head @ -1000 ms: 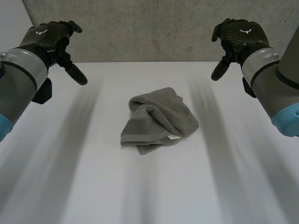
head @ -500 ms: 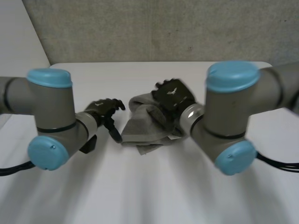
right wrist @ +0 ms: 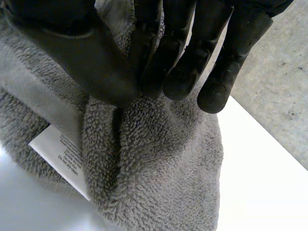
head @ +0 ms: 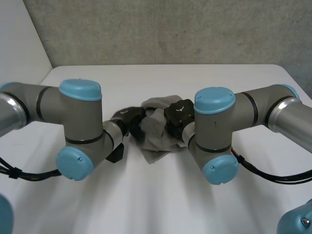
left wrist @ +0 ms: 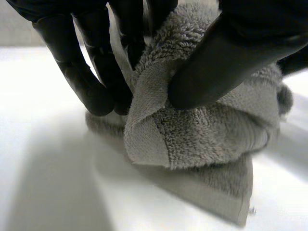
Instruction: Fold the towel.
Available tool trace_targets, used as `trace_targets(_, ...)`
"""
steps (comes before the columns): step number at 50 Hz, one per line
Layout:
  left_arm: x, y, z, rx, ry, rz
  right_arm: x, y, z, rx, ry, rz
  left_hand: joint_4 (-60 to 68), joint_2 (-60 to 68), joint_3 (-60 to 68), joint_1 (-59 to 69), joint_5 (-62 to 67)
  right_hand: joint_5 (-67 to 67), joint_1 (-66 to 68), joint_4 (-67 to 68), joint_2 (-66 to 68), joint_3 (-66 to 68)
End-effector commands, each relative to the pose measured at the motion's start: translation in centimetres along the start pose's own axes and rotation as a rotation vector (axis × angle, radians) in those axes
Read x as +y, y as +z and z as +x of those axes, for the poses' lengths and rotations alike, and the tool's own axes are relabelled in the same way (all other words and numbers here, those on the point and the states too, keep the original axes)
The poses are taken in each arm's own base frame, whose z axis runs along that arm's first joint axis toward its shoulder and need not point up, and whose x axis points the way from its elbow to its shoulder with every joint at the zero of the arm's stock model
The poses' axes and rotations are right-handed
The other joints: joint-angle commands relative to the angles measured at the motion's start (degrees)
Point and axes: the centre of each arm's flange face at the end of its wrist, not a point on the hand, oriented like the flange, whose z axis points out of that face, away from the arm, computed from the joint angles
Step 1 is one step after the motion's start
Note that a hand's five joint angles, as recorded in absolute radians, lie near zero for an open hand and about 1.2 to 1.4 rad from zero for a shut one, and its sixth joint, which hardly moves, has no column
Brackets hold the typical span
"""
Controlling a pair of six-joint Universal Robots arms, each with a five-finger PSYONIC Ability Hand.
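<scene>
Pinching the towel [head: 157, 130] at 9 o'clock with the left robot hand [head: 127, 116]. Gripping its 3 o'clock side with the right robot hand [head: 179, 112].

A white table [head: 161, 204] stands before a grey speckled wall [head: 161, 29]

The grey terry towel [head: 155, 127] sits bunched in a heap near the middle of the worktop [head: 219, 83]. A flat corner trails toward 6 o'clock. Its white label [right wrist: 60, 159] shows on one fold.
</scene>
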Motion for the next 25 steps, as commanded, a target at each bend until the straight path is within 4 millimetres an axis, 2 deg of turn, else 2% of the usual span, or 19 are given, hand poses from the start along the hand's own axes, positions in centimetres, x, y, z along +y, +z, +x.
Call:
trace_targets(1, -5.8, -3.9, 1.8, 0.004, 0.013, 0.172, -4.2, -2.2, 2.6, 0.018, 0.029, 0.093, -6.4, -4.5, -7.9, -0.3, -13.9, 5.5, 11.5, 3.8, 4.0, 4.0)
trace_targets(2, -8.0, -5.3, 2.2, 0.016, 0.015, 0.236, -6.3, -3.5, 3.6, 0.027, 0.052, 0.145, -6.4, -4.5, -7.9, -0.3, -13.9, 5.5, 11.5, 3.8, 4.0, 4.0)
trace_targets(3, -8.0, -5.3, 2.2, 0.016, 0.015, 0.237, -6.3, -3.6, 3.6, 0.027, 0.052, 0.146, -6.4, -4.5, -7.9, -0.3, -13.9, 5.5, 11.5, 3.8, 4.0, 4.0)
trace_targets(5, -12.7, -8.7, 3.3, 0.047, 0.023, 0.391, -10.2, -6.2, 5.4, 0.043, 0.139, 0.257, -6.4, -4.5, -7.9, -0.3, -13.9, 5.5, 11.5, 3.8, 4.0, 4.0)
trace_targets(6, -12.7, -8.8, 3.3, 0.048, 0.023, 0.391, -10.2, -6.2, 5.4, 0.043, 0.139, 0.258, -6.4, -4.5, -7.9, -0.3, -13.9, 5.5, 11.5, 3.8, 4.0, 4.0)
trace_targets(8, -17.1, -12.7, 4.2, 0.074, 0.028, 0.534, -13.5, -8.7, 7.1, 0.054, 0.216, 0.361, -6.4, -4.5, -7.9, -0.3, -13.9, 5.5, 11.5, 3.8, 4.0, 4.0)
trace_targets(9, -17.1, -12.7, 4.2, 0.074, 0.028, 0.535, -13.5, -8.7, 7.1, 0.054, 0.216, 0.361, -6.4, -4.5, -7.9, -0.3, -13.9, 5.5, 11.5, 3.8, 4.0, 4.0)
trace_targets(11, -20.4, -15.9, 4.2, 0.073, 0.027, 0.636, -16.2, -11.1, 9.1, 0.085, 0.248, 0.450, -6.4, -4.5, -7.9, -0.3, -13.9, 5.5, 11.5, 3.8, 4.0, 4.0)
trace_targets(12, -20.5, -15.9, 4.2, 0.073, 0.027, 0.636, -16.2, -11.2, 9.1, 0.085, 0.249, 0.451, -6.4, -4.5, -7.9, -0.3, -13.9, 5.5, 11.5, 3.8, 4.0, 4.0)
trace_targets(14, -22.4, -17.4, 3.1, 0.037, 0.028, 0.683, -17.0, -12.7, 10.7, 0.123, 0.242, 0.470, -6.4, -4.5, -7.9, -0.3, -13.9, -5.2, 0.8, -6.8, -6.7, -6.7)
trace_targets(17, -22.6, -17.4, 2.7, 0.021, 0.031, 0.677, -16.7, -12.8, 11.0, 0.126, 0.236, 0.445, -6.4, -4.5, -7.9, -0.3, -13.9, -9.5, -3.4, -11.1, -10.9, -10.9)
trace_targets(19, -21.9, -16.9, 2.4, 0.000, 0.046, 0.629, -15.6, -12.5, 10.7, 0.112, 0.225, 0.377, -6.4, -4.5, -7.9, -0.3, -13.9, -19.2, -13.2, -20.8, -20.6, -20.6)
trace_targets(20, -21.9, -16.9, 2.4, 0.000, 0.046, 0.629, -15.6, -12.5, 10.7, 0.112, 0.225, 0.376, -6.4, -4.5, -7.9, -0.3, -13.9, -19.2, -13.2, -20.9, -20.7, -20.7)
trace_targets(22, -19.7, -14.5, 1.7, -0.025, 0.068, 0.528, -13.8, -11.4, 10.4, 0.103, 0.218, 0.299, -6.4, -4.5, -7.9, -0.3, -13.9, -25.2, -19.2, -26.9, -26.7, -26.7)
trace_targets(23, -19.7, -14.5, 1.7, -0.025, 0.068, 0.527, -13.8, -11.4, 10.4, 0.103, 0.218, 0.299, -6.4, -4.5, -7.9, -0.3, -13.9, -25.3, -19.3, -26.9, -26.7, -26.7)
trace_targets(24, -18.3, -12.8, 1.2, -0.042, 0.085, 0.464, -12.8, -10.9, 10.4, 0.105, 0.215, 0.266, -6.4, -4.5, -7.9, -0.3, -13.9, -31.6, -25.6, -33.2, -33.1, -33.1)
trace_targets(25, -18.3, -12.8, 1.2, -0.043, 0.085, 0.464, -12.8, -10.9, 10.4, 0.105, 0.215, 0.266, -6.4, -4.5, -7.9, -0.3, -13.9, -31.7, -25.7, -33.3, -33.1, -33.1)
